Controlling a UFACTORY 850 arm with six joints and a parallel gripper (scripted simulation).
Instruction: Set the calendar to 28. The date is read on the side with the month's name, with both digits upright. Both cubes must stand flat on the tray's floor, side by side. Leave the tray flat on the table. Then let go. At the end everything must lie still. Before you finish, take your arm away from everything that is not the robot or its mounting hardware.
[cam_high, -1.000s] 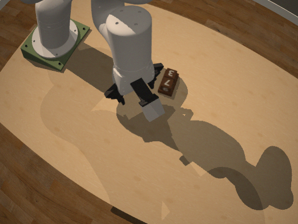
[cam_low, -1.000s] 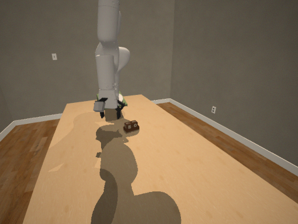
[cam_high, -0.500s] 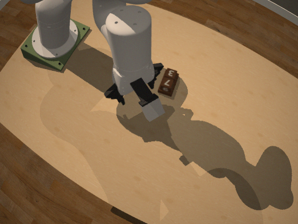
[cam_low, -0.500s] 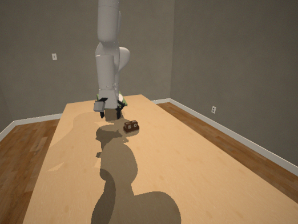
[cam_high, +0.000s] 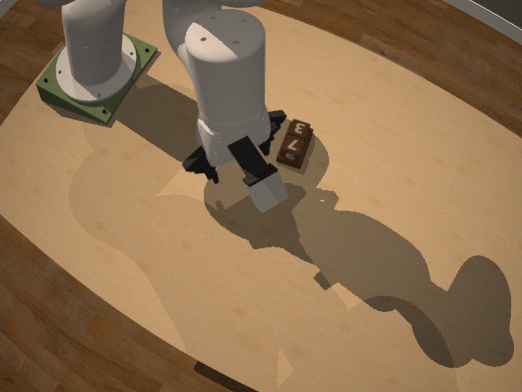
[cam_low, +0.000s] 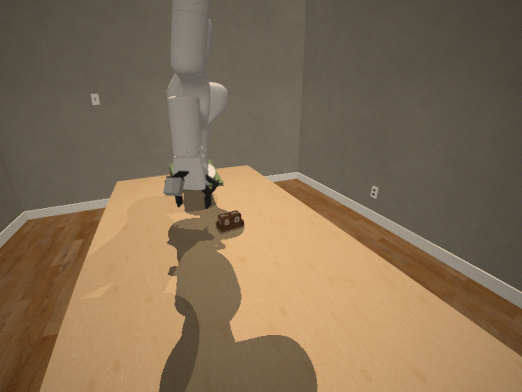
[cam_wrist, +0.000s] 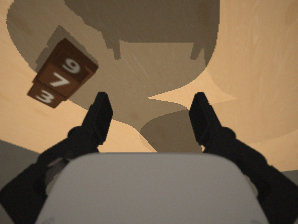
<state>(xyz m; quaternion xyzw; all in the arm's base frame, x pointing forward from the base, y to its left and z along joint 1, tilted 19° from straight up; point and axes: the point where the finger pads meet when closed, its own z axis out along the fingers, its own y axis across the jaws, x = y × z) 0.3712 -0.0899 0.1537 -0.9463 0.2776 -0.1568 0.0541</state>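
Observation:
The calendar (cam_high: 295, 142) is a small dark brown tray holding two brown cubes side by side on the table. Seen from above, the cubes' top faces show 3 and 7, and a third digit, a 9 or 6, shows beside the 7. In the exterior view the calendar (cam_low: 230, 221) is too small for its front digits to be read. In the wrist view it (cam_wrist: 60, 75) lies at the upper left, outside the fingers. My gripper (cam_high: 237, 150) (cam_low: 193, 202) (cam_wrist: 150, 102) is open and empty. It hangs above bare table beside the calendar, fingers pointing down.
The arm's green base plate (cam_high: 97, 75) stands at the middle of the table's far end. The arm casts a long dark shadow (cam_high: 350, 260) across the table. Wooden floor lies past the table's edges.

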